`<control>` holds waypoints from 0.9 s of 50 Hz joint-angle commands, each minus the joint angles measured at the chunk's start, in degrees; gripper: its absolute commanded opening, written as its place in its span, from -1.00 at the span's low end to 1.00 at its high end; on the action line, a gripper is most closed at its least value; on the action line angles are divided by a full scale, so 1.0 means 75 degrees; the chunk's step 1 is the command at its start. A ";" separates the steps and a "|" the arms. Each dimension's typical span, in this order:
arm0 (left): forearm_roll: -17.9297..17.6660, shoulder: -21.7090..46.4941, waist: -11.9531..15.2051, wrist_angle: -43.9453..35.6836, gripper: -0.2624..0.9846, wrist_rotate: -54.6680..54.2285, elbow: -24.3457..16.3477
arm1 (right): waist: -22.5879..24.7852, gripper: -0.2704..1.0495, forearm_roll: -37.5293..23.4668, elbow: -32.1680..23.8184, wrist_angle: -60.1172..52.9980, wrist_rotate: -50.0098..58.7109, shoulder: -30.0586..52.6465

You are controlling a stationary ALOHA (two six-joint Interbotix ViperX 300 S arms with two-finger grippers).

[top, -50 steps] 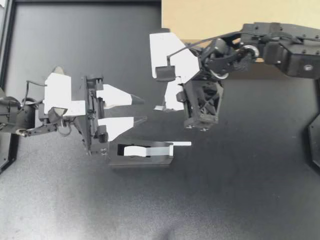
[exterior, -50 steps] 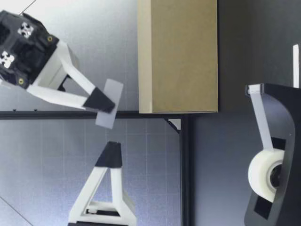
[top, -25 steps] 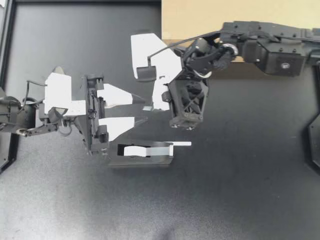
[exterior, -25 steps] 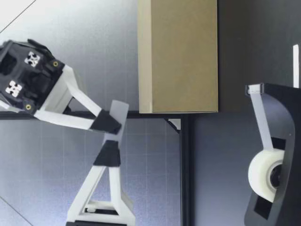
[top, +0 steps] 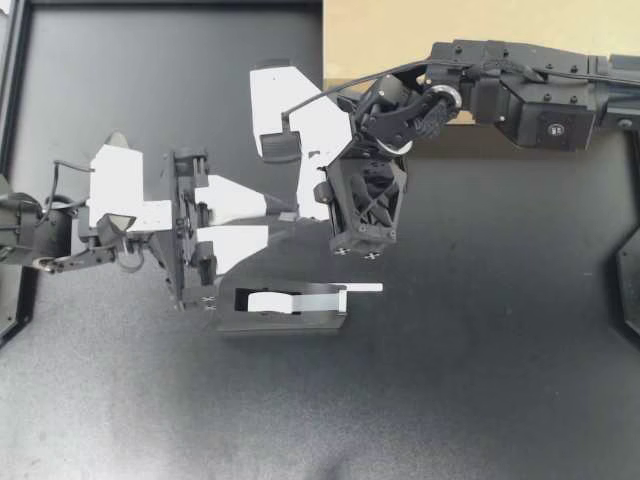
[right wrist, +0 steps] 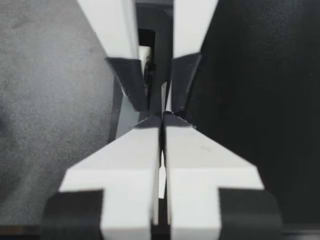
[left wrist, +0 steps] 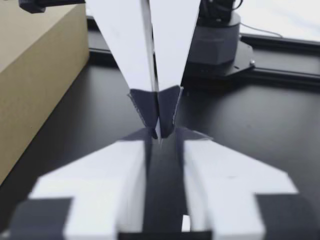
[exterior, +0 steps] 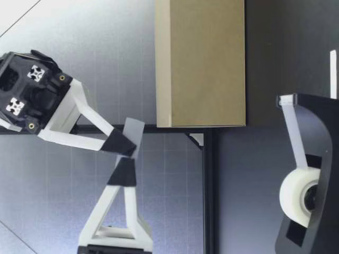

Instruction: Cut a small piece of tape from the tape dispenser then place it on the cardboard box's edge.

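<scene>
The robot's left gripper (top: 293, 221) is hovering with its fingers a little apart. The right gripper (top: 303, 210) is reaching in across the middle with its jaws pinched together on the piece of tape (exterior: 135, 129), tip to tip with the left one (a handover, I would guess). So the cutting is looking done while the placing is not. The strip is hanging in the air above the table, near the tape dispenser (top: 300, 318) and not touching the cardboard box (top: 400, 35), whose edge is showing bare. From above, the strip is hiding under the fingers. The low view is showing it plainly, and the left wrist view is showing the gap between the left fingers, with the right gripper's tips pointing into it.
</scene>
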 commanded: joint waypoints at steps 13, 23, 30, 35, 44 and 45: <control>-0.0035 -0.0059 0.0023 -0.0082 -0.72 -0.0012 -0.0164 | 0.0023 -0.72 0.0059 -0.0199 0.0000 0.0023 -0.0105; -0.0047 -0.0059 0.0023 -0.0082 -0.72 0.0000 -0.0164 | 0.0023 -0.57 0.0117 -0.0176 0.0129 0.0035 -0.0059; -0.0035 -0.0059 0.0012 -0.0082 -0.72 0.0000 -0.0164 | 0.0023 -0.21 0.0094 -0.0187 0.0082 0.0187 0.0012; -0.0035 -0.0070 0.0012 -0.0082 -0.72 -0.0012 -0.0164 | 0.0023 0.06 0.0023 -0.0176 0.0070 0.0305 0.0035; -0.0023 -0.0059 0.0012 -0.0082 -0.72 -0.0047 -0.0141 | -0.0176 0.05 0.0000 0.0023 -0.0164 0.0387 -0.0176; -0.0023 -0.0047 0.0023 -0.0082 -0.72 -0.0047 -0.0141 | -0.0211 0.05 0.0000 0.0070 -0.0176 0.0387 -0.0199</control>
